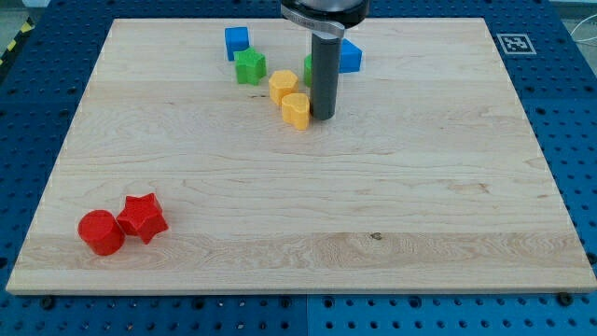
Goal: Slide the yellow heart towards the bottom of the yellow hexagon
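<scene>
Table [308,205]: pale wood board with fine horizontal grain, resting on a blue perforated base [574,140].

My end effector is a smooth dark cylindrical rod with no jaws, so it holds nothing; it can only push. My tip [323,116] sits on the wood at the far centre, just right of the yellow heart [296,109], touching it or very nearly so.

Yellow heart: glossy plastic, lobed outline. It lies just near-right of the yellow hexagon [283,86], the two in contact or almost.

Green star-like block [249,66] sits left of the hexagon, blue cube [237,41] beyond it. A second green block [309,68], shape unclear, shows partly behind the rod. Another blue block [350,56] lies right of the rod, shape unclear.

Near-left corner: red cylinder [100,231] and red star [142,217], side by side, touching.
</scene>
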`<state>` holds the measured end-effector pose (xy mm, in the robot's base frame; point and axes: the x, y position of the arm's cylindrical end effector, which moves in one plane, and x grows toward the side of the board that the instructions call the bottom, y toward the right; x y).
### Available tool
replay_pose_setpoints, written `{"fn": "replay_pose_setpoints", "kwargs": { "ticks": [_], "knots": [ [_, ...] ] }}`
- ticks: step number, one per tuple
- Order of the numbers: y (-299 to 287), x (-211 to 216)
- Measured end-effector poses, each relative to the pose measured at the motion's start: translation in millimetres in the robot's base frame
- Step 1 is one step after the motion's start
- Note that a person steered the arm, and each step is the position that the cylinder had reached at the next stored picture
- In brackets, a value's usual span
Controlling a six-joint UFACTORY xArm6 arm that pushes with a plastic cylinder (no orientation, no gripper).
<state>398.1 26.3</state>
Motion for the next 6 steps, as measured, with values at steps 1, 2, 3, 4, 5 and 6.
{"fn": "replay_pose_setpoints", "kwargs": {
  "ticks": [1,2,3,4,5,6],
  "knots": [
    [0,2],
    [-4,2],
    [-13,2],
    [-13,2],
    [-21,2],
    [-34,2]
  ]
}}
